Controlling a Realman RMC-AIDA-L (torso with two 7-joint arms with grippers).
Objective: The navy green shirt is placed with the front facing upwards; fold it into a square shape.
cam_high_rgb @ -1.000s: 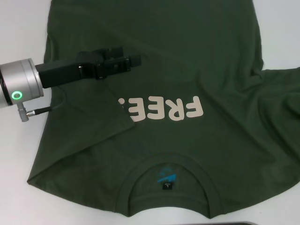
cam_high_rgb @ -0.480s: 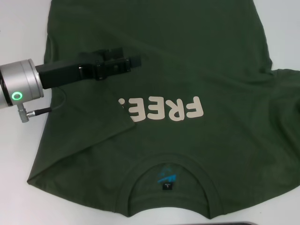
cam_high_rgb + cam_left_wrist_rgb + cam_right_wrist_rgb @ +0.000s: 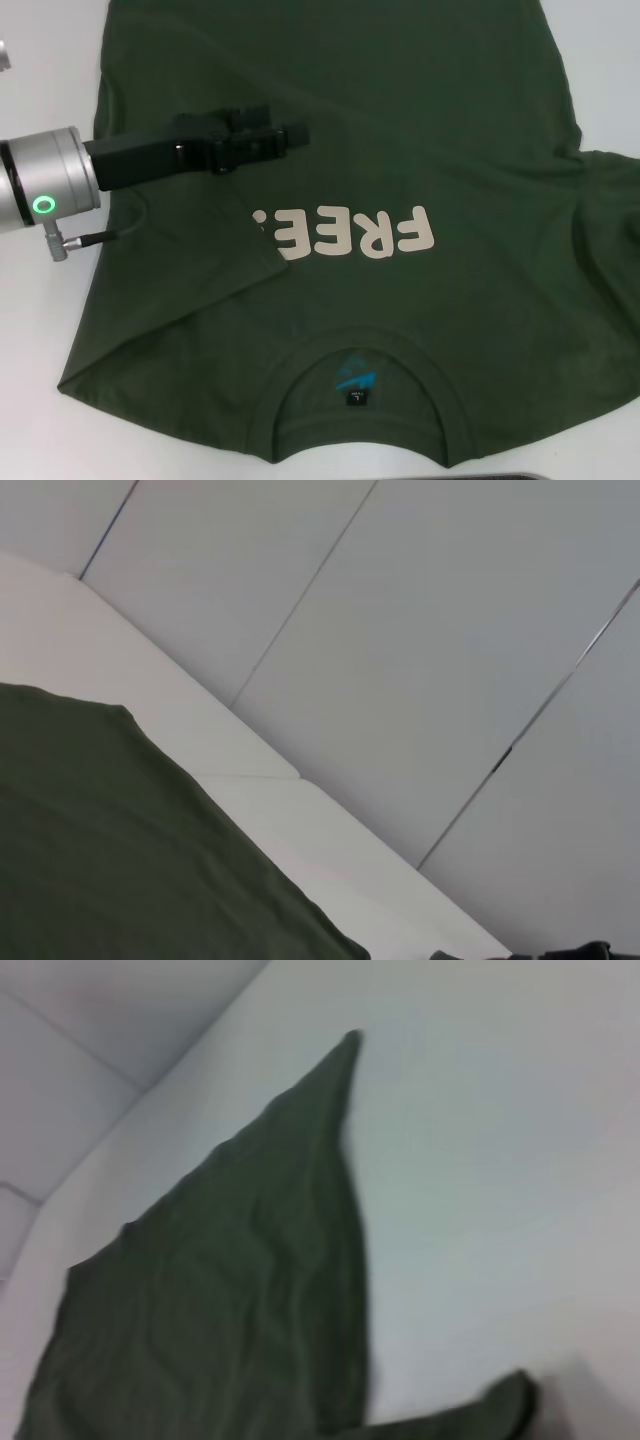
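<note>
One large dark olive-green short-sleeved shirt point(image 3: 400, 150) with cream block letters point(image 3: 345, 232) on its chest lay spread across the white desk point(image 3: 40, 330), its round collar point(image 3: 358, 385) nearest you and its hem far from you, so its long axis ran straight away from the robot. The left side was already folded inward: a diagonal edge crossed the chest and hid the lettering's left end, leaving "FREE" readable upside down. The right sleeve point(image 3: 605, 210) was held and partly lifted by your right tool, not yet folded.

Your left tool point(image 3: 290, 135), a black gripper on a silver wrist, reached in from the left and sat over the folded left panel, just beyond the letters, pointing toward the shirt's middle. Its fingers were wide open and no cloth showed between them, though whether they touched the fabric could not be told.

Your right tool was out of the head view; its wrist camera showed green cloth running up into the tool's fingers. You could judge the unfolded right side nearer your right arm.
</note>
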